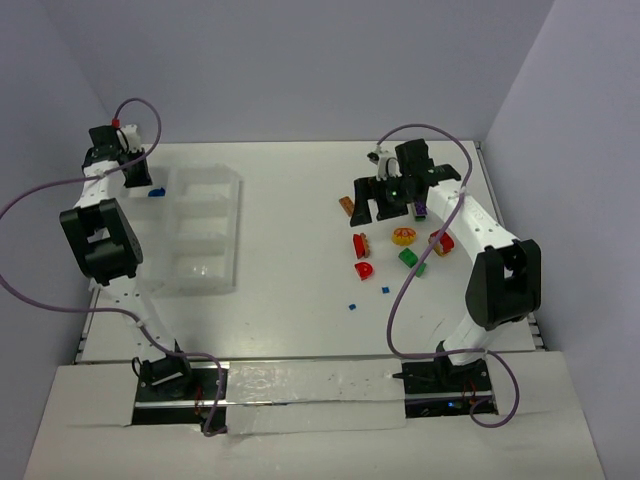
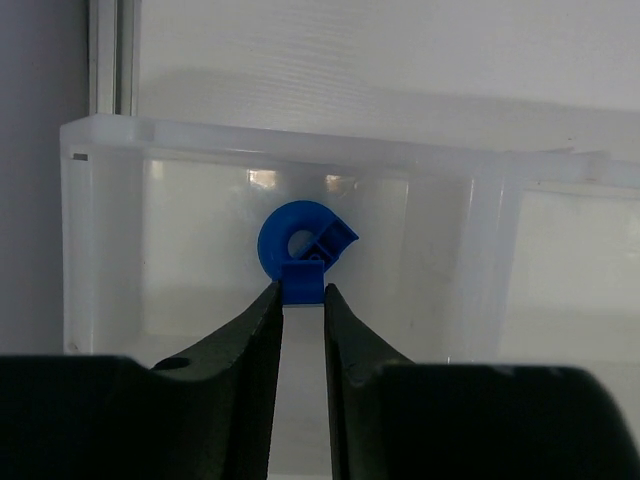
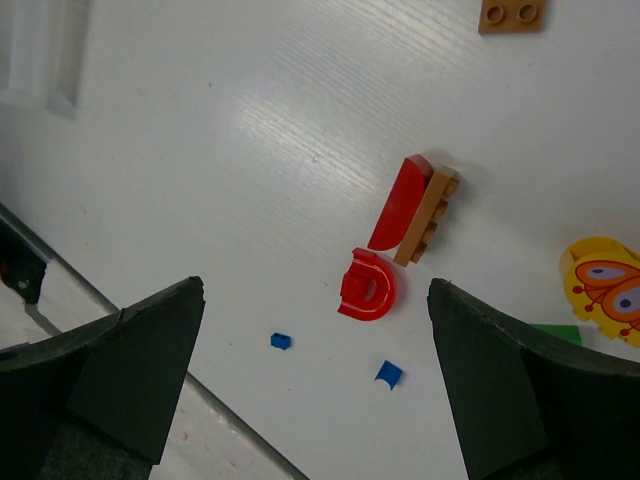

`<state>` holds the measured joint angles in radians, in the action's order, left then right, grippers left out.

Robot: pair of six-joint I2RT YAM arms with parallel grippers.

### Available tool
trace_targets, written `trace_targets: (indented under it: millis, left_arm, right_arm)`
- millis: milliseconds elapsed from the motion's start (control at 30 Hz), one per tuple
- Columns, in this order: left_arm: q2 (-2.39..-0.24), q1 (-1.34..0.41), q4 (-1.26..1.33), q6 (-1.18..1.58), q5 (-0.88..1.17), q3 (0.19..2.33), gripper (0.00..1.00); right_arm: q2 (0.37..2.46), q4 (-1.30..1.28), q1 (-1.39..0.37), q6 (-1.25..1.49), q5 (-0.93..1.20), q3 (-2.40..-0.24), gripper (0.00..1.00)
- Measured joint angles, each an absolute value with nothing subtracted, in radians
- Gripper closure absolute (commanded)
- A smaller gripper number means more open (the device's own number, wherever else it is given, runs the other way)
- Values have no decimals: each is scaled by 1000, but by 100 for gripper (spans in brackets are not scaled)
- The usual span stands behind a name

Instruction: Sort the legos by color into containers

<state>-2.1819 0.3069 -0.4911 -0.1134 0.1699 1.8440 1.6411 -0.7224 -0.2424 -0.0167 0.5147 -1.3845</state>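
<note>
Holding: we see the left gripper nearly closed, its fingers pinching a small square blue lego; a separate blue ring lies in the tray below.
Blue lego, place: held at the far left of the table, over the far compartment of the tray.
Right gripper: spread wide and empty, hovering above the loose legos on the right side of the table.
Loose legos: a red arch lies flat near a red curved piece that touches a tan plate; two tiny blue bits lie on the side toward the arm bases.
Handling: we judge all pieces light, rigid and glossy, not fragile, yet apt to slip or twist in a shallow pinch.
Where to grip: we favour flat parallel faces, as on the small blue lego; for the red arch, its straight sides rather than its curve; the tiny blue bits offer little to hold and call for a centred, low closing.
</note>
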Motion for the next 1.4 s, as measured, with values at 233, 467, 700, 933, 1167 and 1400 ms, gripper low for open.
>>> trace_targets:
  millis: [233,467,700,933,1167,1400]
  left_arm:
    - [-2192,307,-493,-117,160,1867,49]
    - [-2188,307,-498,-117,170,1907,48]
    - [-2039,286,-527,-163,295,1839,49]
    - [-1676,145,-512,-224,383,1579,48]
    - [-1542,58,-503,-229,398,1417,48]
    - [-1533,49,-499,-221,384,1383,47]
  right_arm:
    - [1634,-749,-252,-68,480,-1364,0]
    - [1594,-781,-270,-147,439,-1335,8]
    - [1487,-854,-348,-330,346,-1191,34]
    - [1477,-876,-399,-403,198,-1043,43]
    - [1555,-876,-407,-295,118,-1041,35]
    - [1610,-893,-425,-149,140,-1055,42]
